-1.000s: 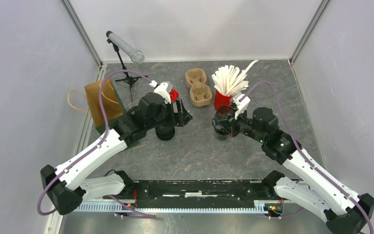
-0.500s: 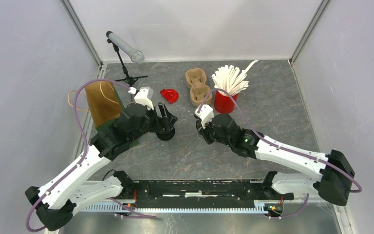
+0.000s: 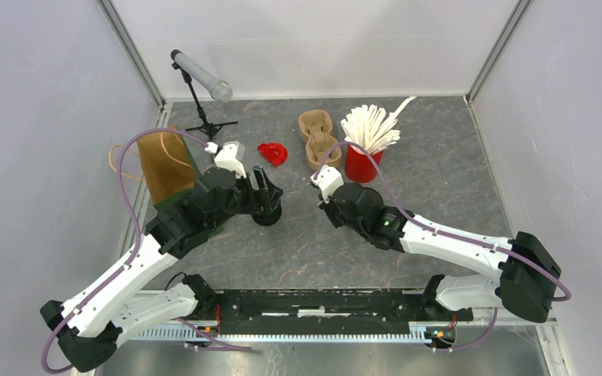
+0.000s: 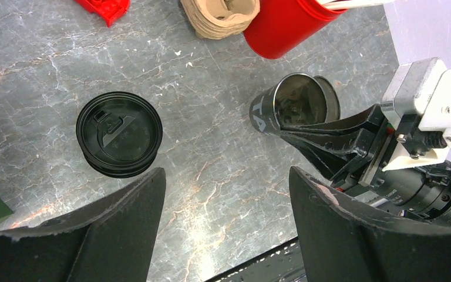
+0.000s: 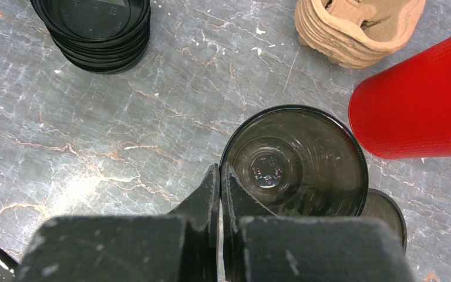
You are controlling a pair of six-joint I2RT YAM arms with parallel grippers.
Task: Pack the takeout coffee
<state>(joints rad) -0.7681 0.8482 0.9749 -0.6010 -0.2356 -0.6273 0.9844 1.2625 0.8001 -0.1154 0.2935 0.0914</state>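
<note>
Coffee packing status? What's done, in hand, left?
Early. Done: nothing packed; the carrier holds no cup and the bag stands apart. In hand: the right fingers pinch the rim of an open black cup; the left fingers hang open above the lid stack. Left: lid on, cup into carrier, probably into the bag.

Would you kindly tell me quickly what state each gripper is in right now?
Left gripper: open, holding nothing.
Right gripper: jaws closed on the rim of the black cup.
</note>
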